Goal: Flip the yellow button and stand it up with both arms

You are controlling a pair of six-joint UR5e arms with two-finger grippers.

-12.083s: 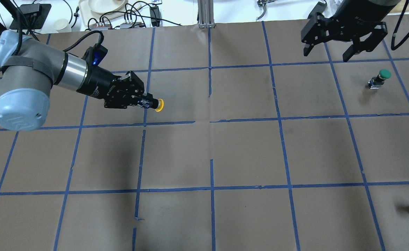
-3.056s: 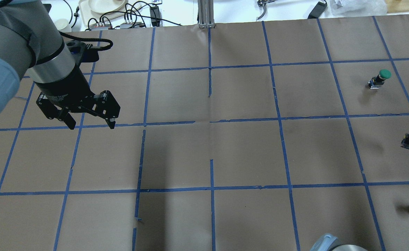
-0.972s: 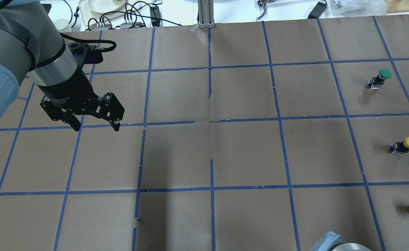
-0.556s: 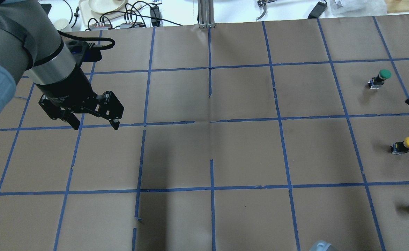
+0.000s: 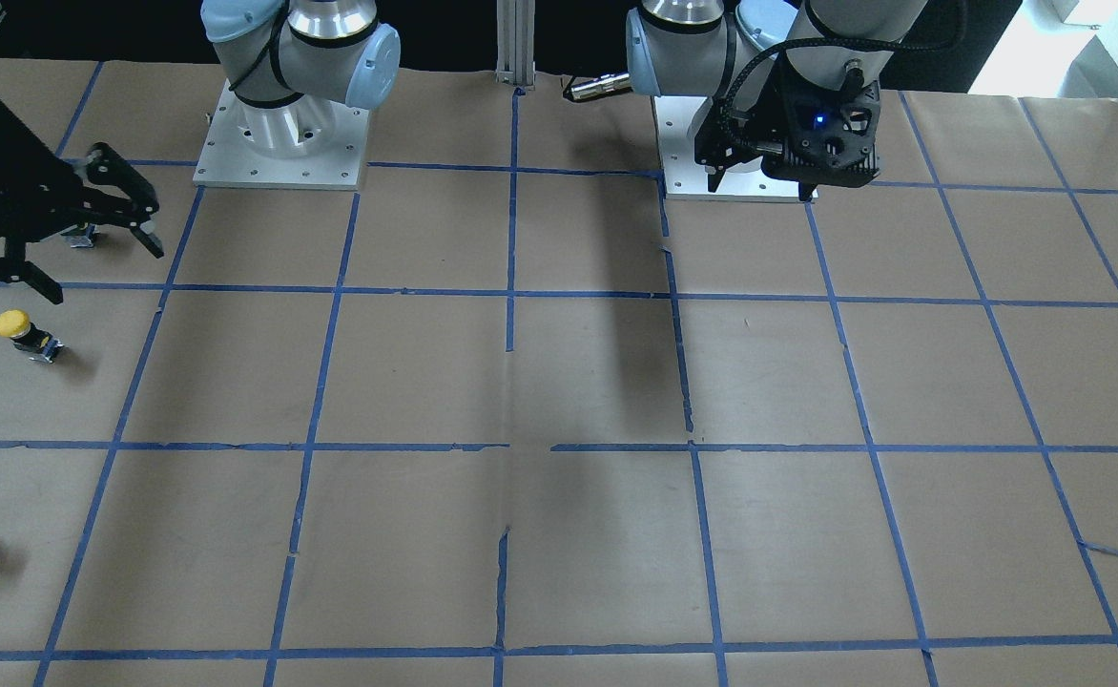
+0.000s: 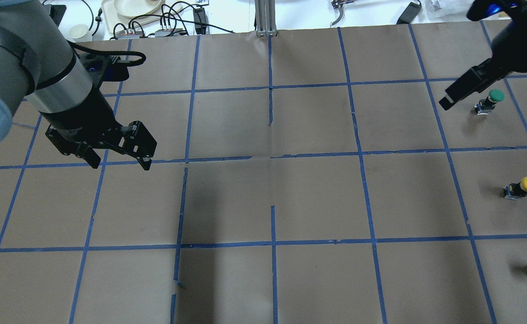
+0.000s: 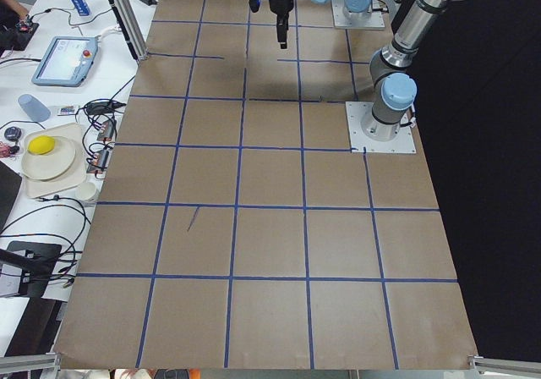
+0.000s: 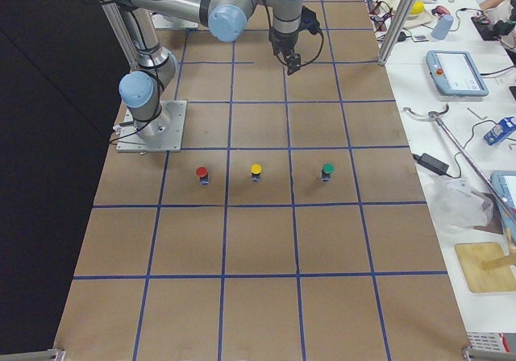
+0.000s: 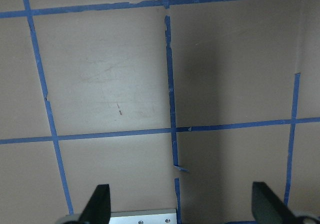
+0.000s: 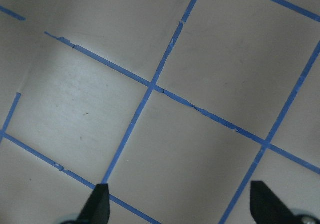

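The yellow button [image 6: 522, 186] stands upright on the table [image 6: 317, 198], cap up and base down on the brown paper, inside a square of the blue tape grid at the right side. It is the middle of a row of three: the green button [image 6: 490, 101] stands in the next square farther from the robot, and the red button [image 8: 201, 172] in the next square nearer to it. All three are well apart from one another. The right gripper [image 5: 106, 277] is held above this right-side area with its jaws spread wide. It grips nothing and does not touch the yellow button. The left gripper [image 6: 120, 163] hangs over the left side of the table, well apart from the buttons. Its jaws are also spread, and only bare paper, tape lines and the edge of a white metal plate show between its fingers [image 9: 100, 206].
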